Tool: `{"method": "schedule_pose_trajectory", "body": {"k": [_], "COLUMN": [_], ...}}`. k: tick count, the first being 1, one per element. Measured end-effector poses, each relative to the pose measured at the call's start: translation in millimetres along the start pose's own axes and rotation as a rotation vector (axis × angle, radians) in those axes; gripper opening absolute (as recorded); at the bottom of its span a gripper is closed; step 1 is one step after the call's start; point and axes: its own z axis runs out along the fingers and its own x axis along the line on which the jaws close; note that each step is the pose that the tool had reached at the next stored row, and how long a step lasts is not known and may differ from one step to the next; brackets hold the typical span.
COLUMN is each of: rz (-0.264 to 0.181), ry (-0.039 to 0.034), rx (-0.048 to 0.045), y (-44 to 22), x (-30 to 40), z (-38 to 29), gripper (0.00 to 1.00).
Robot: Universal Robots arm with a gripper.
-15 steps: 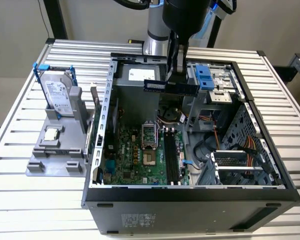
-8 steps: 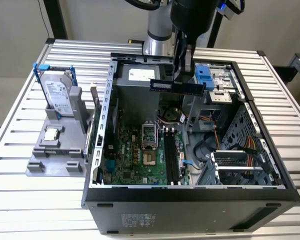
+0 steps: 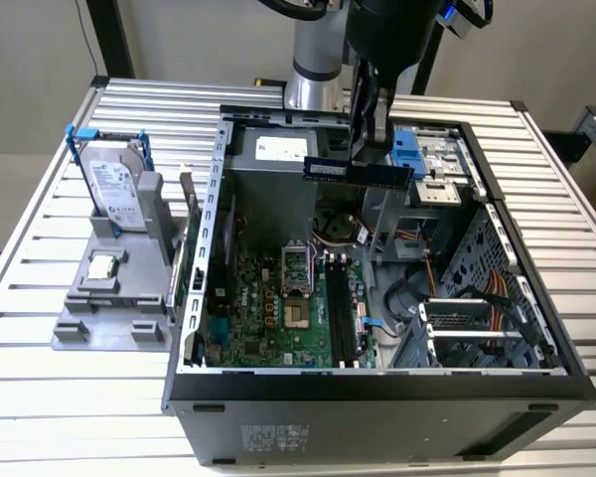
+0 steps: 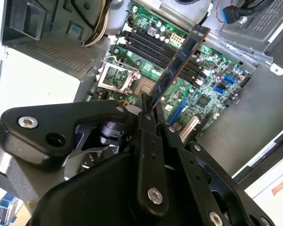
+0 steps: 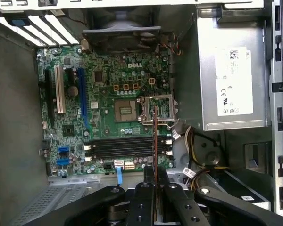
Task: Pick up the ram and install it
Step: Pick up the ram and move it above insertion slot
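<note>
Over the motherboard (image 5: 108,94), jaws clamped on the ram (image 4: 179,63), hard drive (image 3: 112,189) in exterior view.

You have a slatted aluminium table (image 3: 40,378) carrying 2 things: the open computer case (image 3: 377,407), directly beneath the fingers (image 3: 370,134), and a grey holder tray (image 3: 99,323) just beside that case, away from the fingers toward the exterior view's left.

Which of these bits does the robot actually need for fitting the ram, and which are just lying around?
In the job: ram, gripped in the jaws; motherboard's long black slots.
Lying about: hard drive; processor chip; grey stand.
</note>
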Motion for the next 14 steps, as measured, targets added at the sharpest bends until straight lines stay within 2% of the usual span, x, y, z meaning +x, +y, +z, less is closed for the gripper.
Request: {"method": "schedule_pose_trajectory", "body": {"k": [9,14], "rz": [0.0,0.0], "ry": [0.0,0.0], "rx": [0.0,0.0001], "y": [-6.7,-7.8], "x": [-1.6,-2.7], "z": [-0.1,0.0], "gripper": [0.0,0.0]}}
